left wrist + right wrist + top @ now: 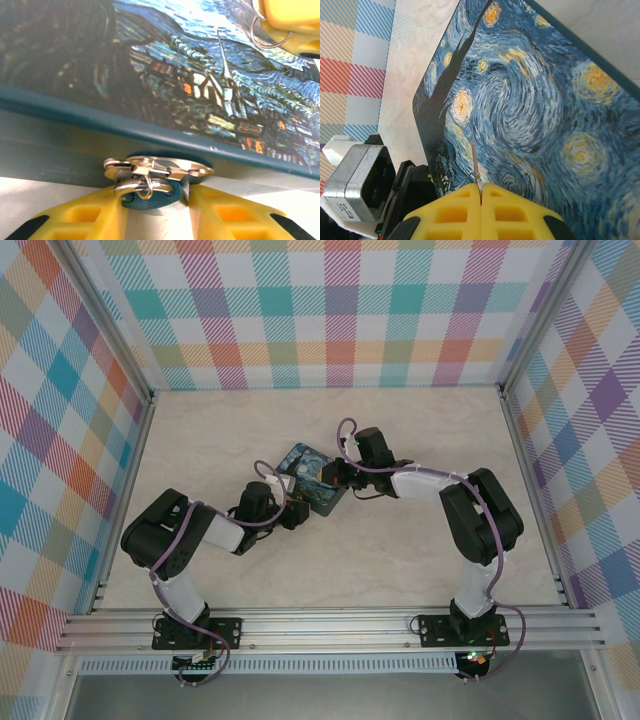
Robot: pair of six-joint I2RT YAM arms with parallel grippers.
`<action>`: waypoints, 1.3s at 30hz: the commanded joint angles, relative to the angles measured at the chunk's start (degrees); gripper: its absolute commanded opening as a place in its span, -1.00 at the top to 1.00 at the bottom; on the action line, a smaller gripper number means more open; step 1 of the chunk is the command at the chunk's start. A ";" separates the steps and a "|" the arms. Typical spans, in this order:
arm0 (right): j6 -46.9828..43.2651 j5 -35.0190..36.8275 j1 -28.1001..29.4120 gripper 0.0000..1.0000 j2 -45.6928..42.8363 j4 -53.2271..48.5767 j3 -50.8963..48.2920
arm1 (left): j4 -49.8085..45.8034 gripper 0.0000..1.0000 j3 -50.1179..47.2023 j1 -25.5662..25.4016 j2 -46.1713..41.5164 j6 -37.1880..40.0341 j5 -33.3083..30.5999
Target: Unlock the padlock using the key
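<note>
Only partly visible: padlock behind hasp, key edge-on.

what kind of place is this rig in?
Probably a lab robot test cell, not a home: aluminium extrusion frame, plaid printed backdrop walls, a beige tabletop boxed in by them.

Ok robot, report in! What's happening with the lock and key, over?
Left gripper flanks the padlock hanging on the hasp, grip unsure. Right gripper shut on the key, above the tin lid. Key not yet at the padlock.
</note>
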 commanded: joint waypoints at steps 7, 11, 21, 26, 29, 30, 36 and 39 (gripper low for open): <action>-1.11 -0.11 1.04 0.94 -1.75 -0.89 -0.95 | -0.46 0.38 1.46 -1.88 0.67 -1.27 1.21; -2.30 0.51 1.04 0.95 -4.01 0.31 -1.62 | -0.86 0.40 1.26 -2.03 -0.49 -1.98 1.15; -11.97 6.40 1.04 0.95 -19.52 0.31 -14.02 | -11.41 0.42 3.89 -5.01 -7.66 -4.84 -1.76; -13.63 7.32 1.29 0.95 -22.88 0.62 -20.58 | -12.05 0.44 4.15 -5.57 -7.37 -6.62 -3.17; -15.75 7.83 2.27 0.95 -25.37 1.85 -24.22 | -13.84 0.45 5.03 -5.54 -7.73 -8.32 -3.73; -17.03 8.67 2.87 0.95 -26.35 1.89 -25.39 | -15.48 0.46 5.96 -5.64 -8.08 -9.04 -3.75; -22.25 14.68 6.75 0.95 -29.03 5.81 -32.00 | -23.11 0.48 10.28 -6.95 -9.80 -13.01 -3.81; -23.72 17.07 8.92 0.95 -28.44 8.67 -33.76 | -24.34 0.49 11.33 -8.01 -9.96 -15.04 -3.98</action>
